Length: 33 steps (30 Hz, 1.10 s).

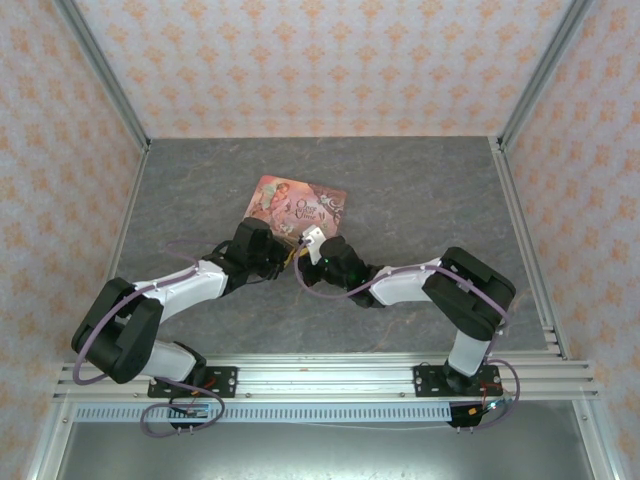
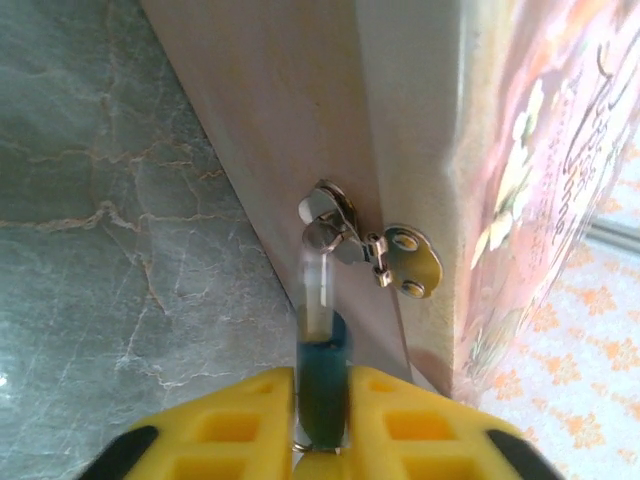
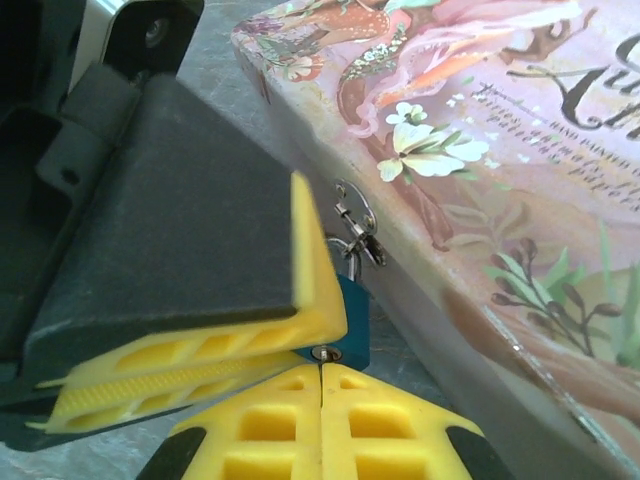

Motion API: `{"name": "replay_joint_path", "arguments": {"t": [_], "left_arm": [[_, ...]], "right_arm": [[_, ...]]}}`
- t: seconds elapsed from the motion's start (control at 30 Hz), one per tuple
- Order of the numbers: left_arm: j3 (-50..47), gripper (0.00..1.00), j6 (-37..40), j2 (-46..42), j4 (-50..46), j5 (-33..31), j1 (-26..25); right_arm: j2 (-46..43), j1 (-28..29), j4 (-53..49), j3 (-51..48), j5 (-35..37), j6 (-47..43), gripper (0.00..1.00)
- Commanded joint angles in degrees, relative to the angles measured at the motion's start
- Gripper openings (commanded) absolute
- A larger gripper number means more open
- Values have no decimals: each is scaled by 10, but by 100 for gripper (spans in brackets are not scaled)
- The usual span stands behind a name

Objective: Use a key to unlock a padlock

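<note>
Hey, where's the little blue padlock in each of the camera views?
Top external: too small to make out, where the two arms meet at the pink tin's near edge.
Left wrist: padlock bottom centre, clamped between the left gripper's yellow fingers.
Right wrist: centre, just above the right gripper's fingertips.
Shared landmark: the tin's silvery clasp it hangs from.

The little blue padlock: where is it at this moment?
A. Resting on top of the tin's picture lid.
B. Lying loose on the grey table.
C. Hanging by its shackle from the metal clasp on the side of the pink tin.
C: the left wrist view shows the padlock hung from the clasp on the side wall of the tin, its body pinched in the left tool.
</note>
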Motion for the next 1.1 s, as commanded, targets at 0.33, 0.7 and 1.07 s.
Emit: {"name": "replay_joint_path", "arguments": {"t": [0.33,0.7,1.07], "left_arm": [[19,58,109,-107,-150,-80,1],[64,83,215,-104,-210,-68,64],[149,96,346,3,-252,-36,151]], "right_arm": [[-12,-9,40,-50,-27,305,0],[12,-23,194,-138,-41,549,0],[-19,-39,155,-156,-56,519,16]]}}
